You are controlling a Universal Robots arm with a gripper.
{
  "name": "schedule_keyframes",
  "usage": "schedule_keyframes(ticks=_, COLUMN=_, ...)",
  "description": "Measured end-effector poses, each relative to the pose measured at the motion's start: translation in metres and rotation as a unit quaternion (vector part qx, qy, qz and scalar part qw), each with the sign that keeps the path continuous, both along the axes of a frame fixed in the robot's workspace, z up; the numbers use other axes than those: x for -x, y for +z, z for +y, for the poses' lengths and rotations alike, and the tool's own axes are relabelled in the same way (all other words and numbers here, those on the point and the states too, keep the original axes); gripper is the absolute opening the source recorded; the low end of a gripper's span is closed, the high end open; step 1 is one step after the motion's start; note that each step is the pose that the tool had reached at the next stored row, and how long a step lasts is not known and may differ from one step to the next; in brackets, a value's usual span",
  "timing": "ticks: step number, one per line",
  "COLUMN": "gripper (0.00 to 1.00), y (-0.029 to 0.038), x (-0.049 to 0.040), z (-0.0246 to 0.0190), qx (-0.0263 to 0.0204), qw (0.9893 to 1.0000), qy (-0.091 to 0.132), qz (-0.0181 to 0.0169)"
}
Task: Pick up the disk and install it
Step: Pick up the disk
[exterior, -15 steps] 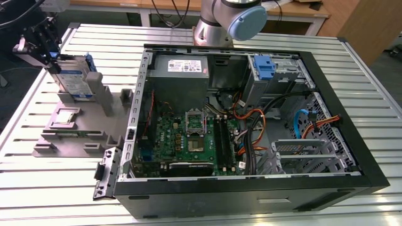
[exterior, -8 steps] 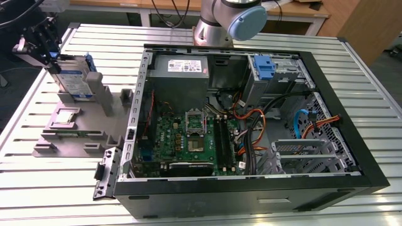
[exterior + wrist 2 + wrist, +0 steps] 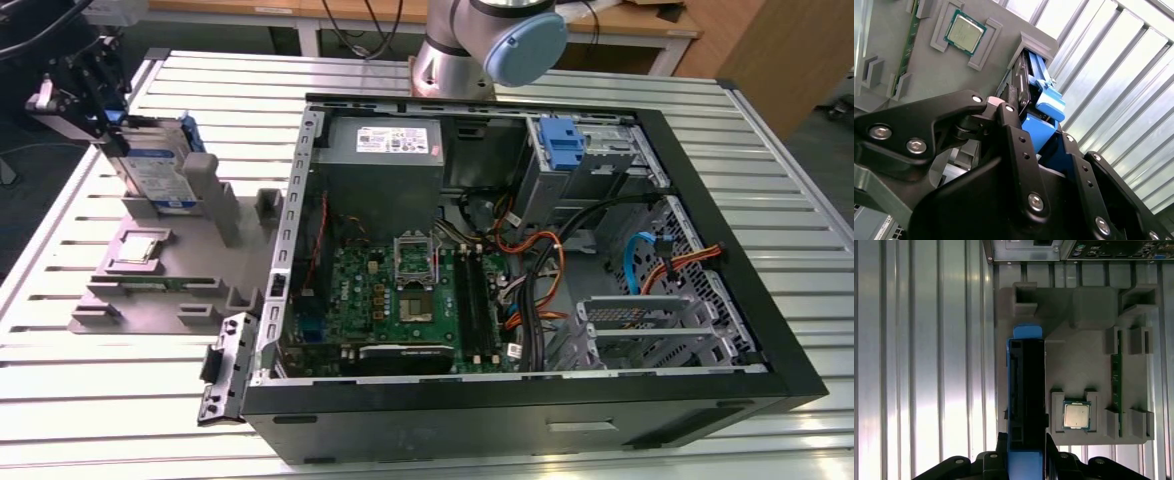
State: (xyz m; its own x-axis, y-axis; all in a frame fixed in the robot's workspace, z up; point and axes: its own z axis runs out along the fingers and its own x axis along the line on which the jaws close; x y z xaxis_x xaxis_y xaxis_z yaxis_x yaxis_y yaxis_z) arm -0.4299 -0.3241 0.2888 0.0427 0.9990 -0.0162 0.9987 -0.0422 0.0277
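The disk [image 3: 158, 162] stands on edge in a slot at the back of the grey parts holder [image 3: 200, 300], at the exterior view's left beside the open computer case [image 3: 787, 370]. Its blue caddy frames it. My gripper [image 3: 118, 135] has come down on the disk's upper edge. In the first wrist view the disk [image 3: 1026, 390] runs edge-on as a dark slab with blue ends, and my gripper [image 3: 1026, 452] has a black finger pressed on either side of it. The second wrist view shows the blue caddy [image 3: 1046, 107] clamped between the fingers of my gripper [image 3: 1039, 132].
The holder also carries a processor chip [image 3: 1076, 415] and a memory stick [image 3: 1115, 385]. Inside the case are a grey power supply [image 3: 387, 140], a green motherboard [image 3: 400, 290], a blue-fronted drive bay [image 3: 561, 140] and a metal drive cage [image 3: 654, 320]. The arm's base [image 3: 481, 45] stands behind.
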Motion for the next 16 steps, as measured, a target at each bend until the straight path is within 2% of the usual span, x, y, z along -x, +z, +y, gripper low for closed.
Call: schedule_keyframes(ticks=16, gripper=0.37, y=0.0057, x=0.0, z=0.0, qx=0.0002, qw=1.0, qy=0.0, qz=0.0001)
